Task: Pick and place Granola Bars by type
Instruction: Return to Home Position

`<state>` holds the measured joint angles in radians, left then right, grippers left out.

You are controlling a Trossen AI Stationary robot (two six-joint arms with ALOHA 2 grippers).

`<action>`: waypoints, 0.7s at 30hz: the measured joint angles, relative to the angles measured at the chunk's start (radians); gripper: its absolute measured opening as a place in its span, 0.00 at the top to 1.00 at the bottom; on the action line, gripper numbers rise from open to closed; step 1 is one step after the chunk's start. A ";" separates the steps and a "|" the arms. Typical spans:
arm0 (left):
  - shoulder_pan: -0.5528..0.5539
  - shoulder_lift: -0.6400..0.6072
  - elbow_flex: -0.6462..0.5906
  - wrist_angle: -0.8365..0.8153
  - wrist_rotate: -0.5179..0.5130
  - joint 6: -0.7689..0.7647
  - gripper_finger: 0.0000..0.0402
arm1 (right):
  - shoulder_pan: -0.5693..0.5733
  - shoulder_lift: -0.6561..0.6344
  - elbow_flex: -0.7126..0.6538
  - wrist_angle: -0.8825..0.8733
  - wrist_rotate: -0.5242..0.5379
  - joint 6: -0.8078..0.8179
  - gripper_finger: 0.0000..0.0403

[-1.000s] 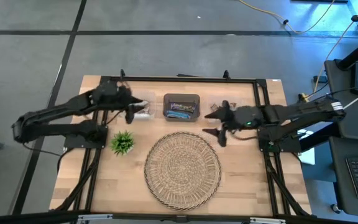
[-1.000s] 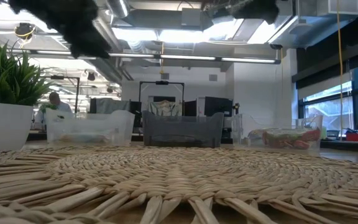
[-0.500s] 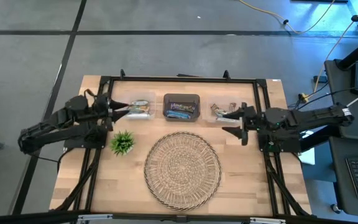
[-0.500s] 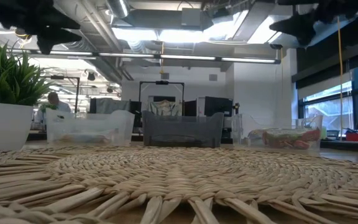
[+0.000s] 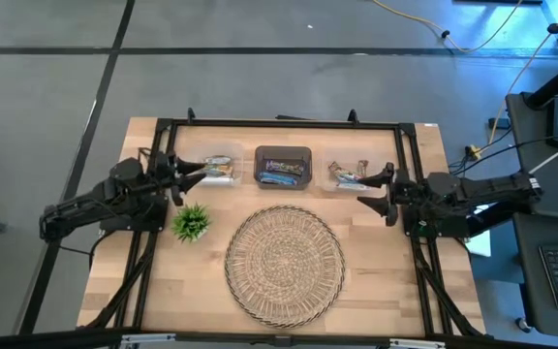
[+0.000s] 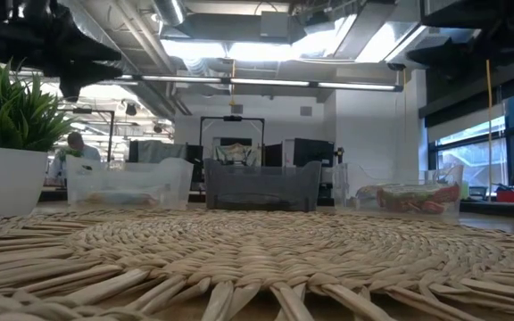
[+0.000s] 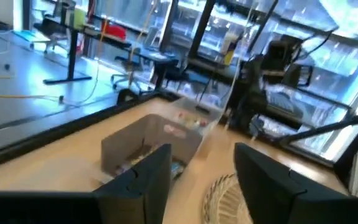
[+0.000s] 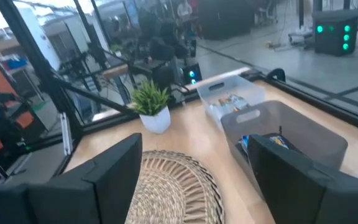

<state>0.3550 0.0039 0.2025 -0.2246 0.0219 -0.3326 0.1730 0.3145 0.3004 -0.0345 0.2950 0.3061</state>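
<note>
**Both arms backing off: sort looks done**

Vs 1 s ago, L gripper [image 5: 192,176] & R gripper [image 5: 371,187] have pulled back from the bins, L toward 9 o'clock, R toward 3. Both pincers are partly open w/ nothing held. No bars show on the wicker tray [image 5: 284,264], so prob. only homing is left.

Granola Bars [image 5: 281,174] lie at the tray's 12 o'clock:
- Blue foil in grey mid bin [image 5: 283,152].
- Pale-yellowish packs in L clear bin [image 5: 219,158] at 11.
- Brown-red ones in R clear bin [image 5: 342,166] at 1.
</note>
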 joint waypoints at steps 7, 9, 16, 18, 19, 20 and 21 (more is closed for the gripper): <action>0.000 -0.003 -0.073 0.055 -0.002 -0.035 0.58 | 0.000 -0.141 -0.070 0.000 0.000 -0.023 0.27; 0.000 -0.003 -0.082 0.047 -0.003 -0.039 0.58 | 0.000 -0.175 -0.081 -0.005 0.000 -0.036 0.27; 0.000 -0.004 -0.083 0.047 -0.038 -0.027 0.57 | 0.000 -0.298 -0.138 -0.015 0.000 -0.055 0.27; 0.000 -0.004 -0.083 0.041 -0.055 -0.023 0.58 | 0.000 -0.314 -0.153 -0.011 0.000 -0.054 0.27; 0.000 -0.004 -0.083 0.042 -0.062 -0.022 0.58 | 0.000 -0.313 -0.156 -0.010 0.001 -0.056 0.27; 0.000 -0.004 -0.083 0.042 -0.069 -0.017 0.58 | 0.000 -0.312 -0.158 -0.015 0.007 -0.056 0.27; 0.000 -0.004 -0.083 0.042 -0.073 -0.014 0.58 | 0.000 -0.309 -0.158 -0.014 0.013 -0.056 0.27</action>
<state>0.3550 0.0002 0.1196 -0.1829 -0.0514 -0.3467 0.1730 0.0052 0.1429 -0.0483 0.3085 0.2501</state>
